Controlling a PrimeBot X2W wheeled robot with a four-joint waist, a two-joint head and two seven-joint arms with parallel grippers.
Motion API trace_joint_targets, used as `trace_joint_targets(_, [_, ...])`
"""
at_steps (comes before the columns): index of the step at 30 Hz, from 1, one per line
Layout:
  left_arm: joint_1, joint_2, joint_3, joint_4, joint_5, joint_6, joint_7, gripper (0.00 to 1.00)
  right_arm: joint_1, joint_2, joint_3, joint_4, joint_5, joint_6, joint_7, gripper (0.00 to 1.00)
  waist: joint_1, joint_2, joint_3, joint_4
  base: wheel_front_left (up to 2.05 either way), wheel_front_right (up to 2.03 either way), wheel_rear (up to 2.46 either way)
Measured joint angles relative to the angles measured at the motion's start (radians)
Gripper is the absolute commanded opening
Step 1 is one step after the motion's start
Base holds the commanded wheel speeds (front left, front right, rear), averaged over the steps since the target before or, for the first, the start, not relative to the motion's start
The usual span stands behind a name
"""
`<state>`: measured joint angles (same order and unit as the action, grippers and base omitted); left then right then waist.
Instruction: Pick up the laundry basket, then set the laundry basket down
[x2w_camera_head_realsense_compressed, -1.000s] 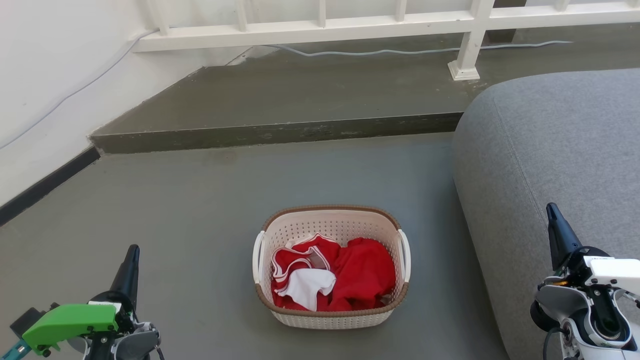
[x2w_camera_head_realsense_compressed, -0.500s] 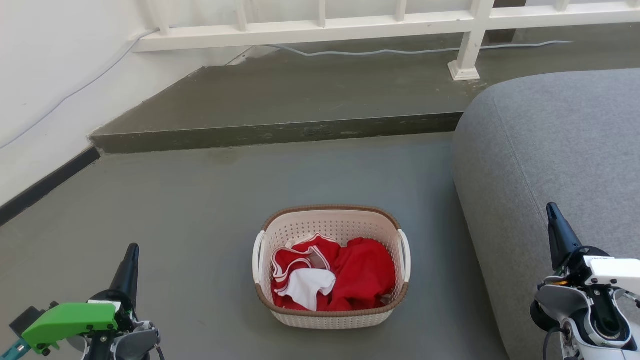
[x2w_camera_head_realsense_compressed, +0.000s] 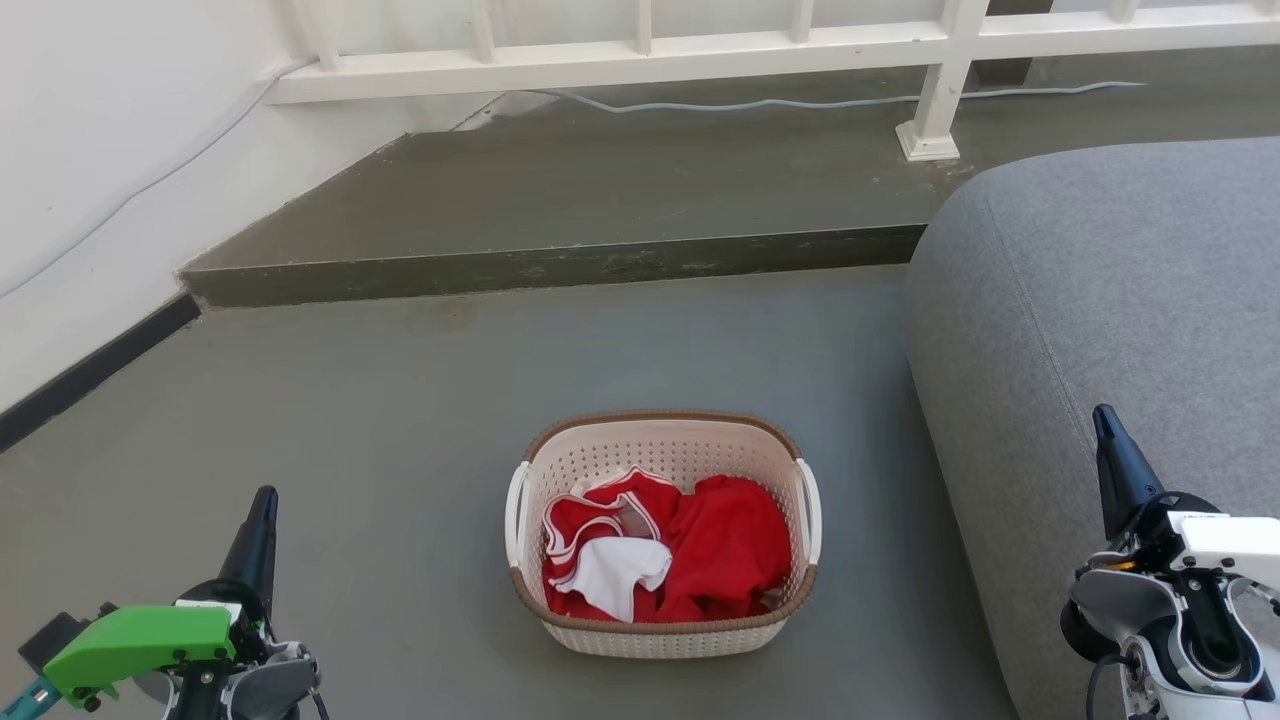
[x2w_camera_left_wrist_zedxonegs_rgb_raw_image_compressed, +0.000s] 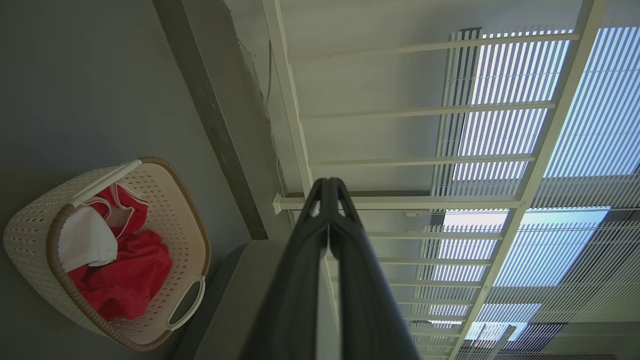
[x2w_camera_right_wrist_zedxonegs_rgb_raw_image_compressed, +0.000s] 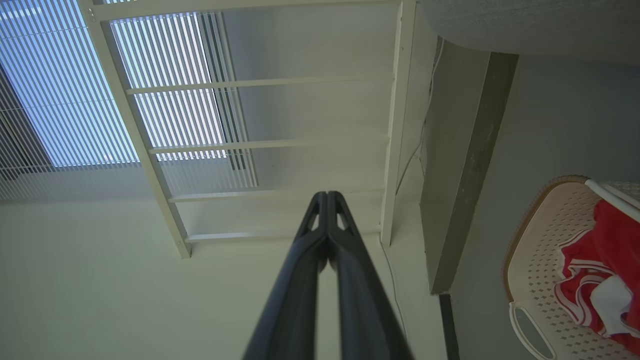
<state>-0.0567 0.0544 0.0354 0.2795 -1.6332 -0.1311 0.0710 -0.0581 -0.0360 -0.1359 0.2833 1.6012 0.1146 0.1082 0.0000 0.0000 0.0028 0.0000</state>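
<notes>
The laundry basket (x2w_camera_head_realsense_compressed: 662, 436) is cream-white and perforated, with a brown woven rim and white loop handles, and it stands on the grey floor at lower centre with red and white clothes inside. It also shows in the left wrist view as the laundry basket (x2w_camera_left_wrist_zedxonegs_rgb_raw_image_compressed: 30, 235) and in the right wrist view as the laundry basket (x2w_camera_right_wrist_zedxonegs_rgb_raw_image_compressed: 542, 240). My left gripper (x2w_camera_head_realsense_compressed: 264, 500) is at the lower left, well clear of the basket, fingers together and empty (x2w_camera_left_wrist_zedxonegs_rgb_raw_image_compressed: 328, 184). My right gripper (x2w_camera_head_realsense_compressed: 1102, 416) is at the lower right over the sofa's edge, also shut and empty (x2w_camera_right_wrist_zedxonegs_rgb_raw_image_compressed: 326, 196).
A large grey sofa (x2w_camera_head_realsense_compressed: 1120, 300) stands right of the basket. A raised concrete step (x2w_camera_head_realsense_compressed: 560, 265) crosses behind it, with a white railing (x2w_camera_head_realsense_compressed: 640, 60) and a cable beyond. A white wall with a dark skirting (x2w_camera_head_realsense_compressed: 90, 370) runs along the left.
</notes>
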Motion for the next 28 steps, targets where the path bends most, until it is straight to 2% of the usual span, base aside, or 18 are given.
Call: trace_joint_targets(28, [0.000,0.000,0.001,-0.002,0.000,0.000,0.007,0.00,0.000,0.000,0.000,-0.001,0.000,0.001,0.000,0.00,0.0000,0.0000,0.000,0.000,0.00,0.00,0.00])
